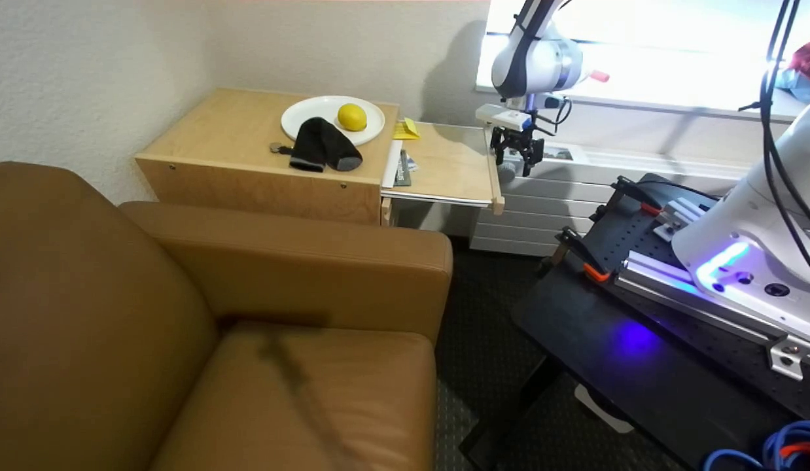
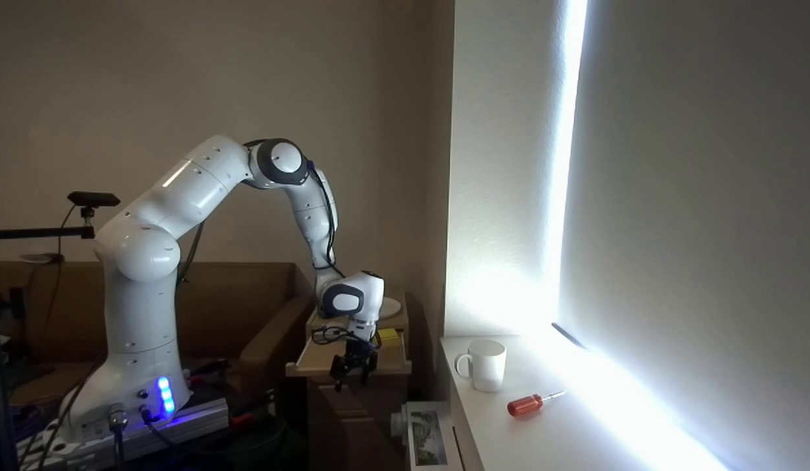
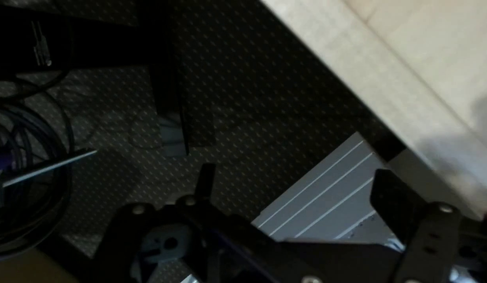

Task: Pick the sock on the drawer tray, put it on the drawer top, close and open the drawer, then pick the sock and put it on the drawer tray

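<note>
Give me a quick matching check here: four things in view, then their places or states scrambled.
1. Black fabric sock
2. Black two-fingered gripper
3. Flat pale wooden drawer tray
4. Red-handled metal screwdriver

A. Pulled out
B. On the white ledge
C. On the pale wooden drawer top, overlapping a round white plate
D. Open, holding nothing

Pairs: 1C; 2D; 3A; 4B
</note>
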